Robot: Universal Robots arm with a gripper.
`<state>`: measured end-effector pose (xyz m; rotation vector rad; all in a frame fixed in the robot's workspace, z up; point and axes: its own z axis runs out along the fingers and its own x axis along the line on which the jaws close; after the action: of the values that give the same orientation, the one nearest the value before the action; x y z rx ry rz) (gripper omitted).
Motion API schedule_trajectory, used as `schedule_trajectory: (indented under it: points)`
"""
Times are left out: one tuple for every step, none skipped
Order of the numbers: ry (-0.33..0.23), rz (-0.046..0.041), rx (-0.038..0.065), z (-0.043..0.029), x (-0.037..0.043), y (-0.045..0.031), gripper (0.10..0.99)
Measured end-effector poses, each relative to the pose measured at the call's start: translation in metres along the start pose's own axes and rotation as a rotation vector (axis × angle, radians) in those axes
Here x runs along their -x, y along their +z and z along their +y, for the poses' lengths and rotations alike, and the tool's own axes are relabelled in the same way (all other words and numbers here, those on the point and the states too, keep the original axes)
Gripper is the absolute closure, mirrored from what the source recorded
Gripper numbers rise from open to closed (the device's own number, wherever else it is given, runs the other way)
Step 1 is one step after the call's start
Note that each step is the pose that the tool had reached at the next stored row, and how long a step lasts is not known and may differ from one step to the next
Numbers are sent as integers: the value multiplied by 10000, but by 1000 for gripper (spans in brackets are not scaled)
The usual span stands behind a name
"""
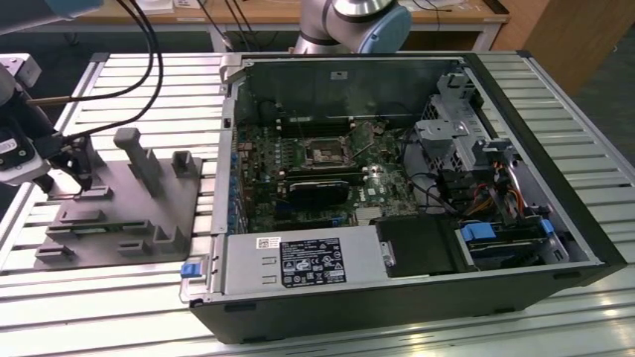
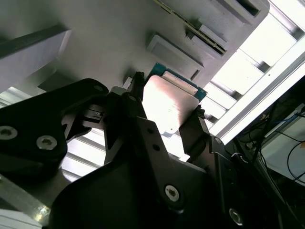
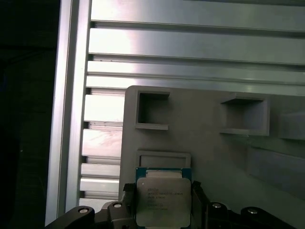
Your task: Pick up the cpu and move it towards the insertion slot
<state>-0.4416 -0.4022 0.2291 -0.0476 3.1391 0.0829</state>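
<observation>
The cpu is a flat square chip with a shiny silver top and a green edge. It sits between the black fingers of my gripper in both wrist views, with one finger against each side. The jaws are shut on it. The same cpu hangs just above the grey plastic fixture plate, next to a shallow square pocket. In the exterior view my gripper is at the far left, over the fixture plate. The insertion slot lies far to the exterior view's right, on the green motherboard inside the open computer case.
Grey upright posts and blocks stand on the fixture plate close to my gripper. The open computer case holds a drive cage, cables and a power supply. Its wall rises between fixture and motherboard. Everything rests on a slatted aluminium table.
</observation>
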Motion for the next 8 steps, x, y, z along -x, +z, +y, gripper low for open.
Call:
schedule_trajectory:
  points:
    - [0, 0, 0, 1, 0, -9, 541]
    - [0, 0, 0, 1, 0, -19, 541]
    - [0, 1, -1, 2, 0, -29, 541]
    - [0, 1, 0, 3, 0, -38, 541]
    - [0, 2, -1, 3, 0, -47, 541]
    - [0, 1, 0, 4, 0, -56, 541]
    - [0, 1, 0, 4, 0, -65, 541]
    - [0, 1, 0, 5, 0, -74, 541]
